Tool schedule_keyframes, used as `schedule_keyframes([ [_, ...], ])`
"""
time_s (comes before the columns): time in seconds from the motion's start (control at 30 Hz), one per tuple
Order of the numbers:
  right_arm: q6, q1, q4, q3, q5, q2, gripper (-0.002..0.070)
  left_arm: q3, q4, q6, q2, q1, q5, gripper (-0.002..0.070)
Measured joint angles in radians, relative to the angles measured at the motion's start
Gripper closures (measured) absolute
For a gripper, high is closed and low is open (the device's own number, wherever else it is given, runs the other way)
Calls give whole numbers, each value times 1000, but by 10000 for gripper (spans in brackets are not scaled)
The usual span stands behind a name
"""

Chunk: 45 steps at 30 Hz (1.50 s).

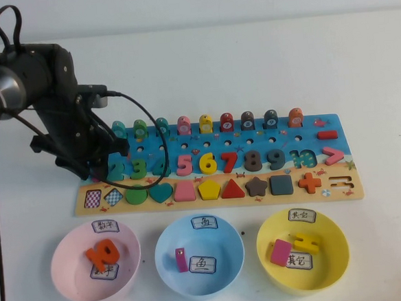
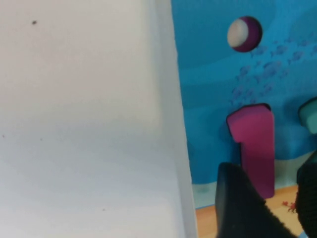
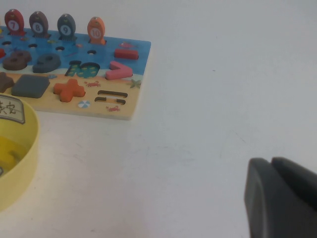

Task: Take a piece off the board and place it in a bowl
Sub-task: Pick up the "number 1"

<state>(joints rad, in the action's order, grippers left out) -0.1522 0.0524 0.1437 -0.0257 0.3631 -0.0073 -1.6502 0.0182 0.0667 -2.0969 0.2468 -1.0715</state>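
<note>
The board [image 1: 337,119] lies across the middle of the table, blue above and tan below. My left gripper [image 1: 92,169] hangs over its left end and hides the piece in the high view. In the left wrist view the magenta "1" [image 2: 255,144] lies in its slot on the board [image 2: 223,74]. My left gripper [image 2: 280,208] is partly shut, its black fingers [image 2: 237,208] standing either side of the numeral's lower end. The pink bowl [image 1: 66,270] stands in front of the board's left end and holds an orange "10" [image 1: 102,254]. My right gripper [image 3: 280,198] is shut and empty, over bare table right of the board.
A blue bowl [image 1: 225,259] with a pink piece and a yellow bowl [image 1: 332,258] with a pink and a yellow piece stand in front of the board. The left arm's black cable [image 1: 155,136] loops over the board. The board's right end [image 3: 141,49] shows in the right wrist view.
</note>
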Motion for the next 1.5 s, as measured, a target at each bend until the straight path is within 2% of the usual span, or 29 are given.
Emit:
schedule_keyframes([
  [0.73, 0, 0, 0, 0, 0, 0, 694, 0, -18, 2, -11, -4, 25, 451],
  [0.83, 0, 0, 0, 0, 0, 0, 694, 0, -18, 2, -11, -4, 27, 472],
  [1.1, 0, 0, 0, 0, 0, 0, 694, 0, -18, 10, -11, -6, 27, 604],
  [1.5, 0, 0, 0, 0, 2, 0, 694, -2, -25, 17, 15, -7, 17, 610],
])
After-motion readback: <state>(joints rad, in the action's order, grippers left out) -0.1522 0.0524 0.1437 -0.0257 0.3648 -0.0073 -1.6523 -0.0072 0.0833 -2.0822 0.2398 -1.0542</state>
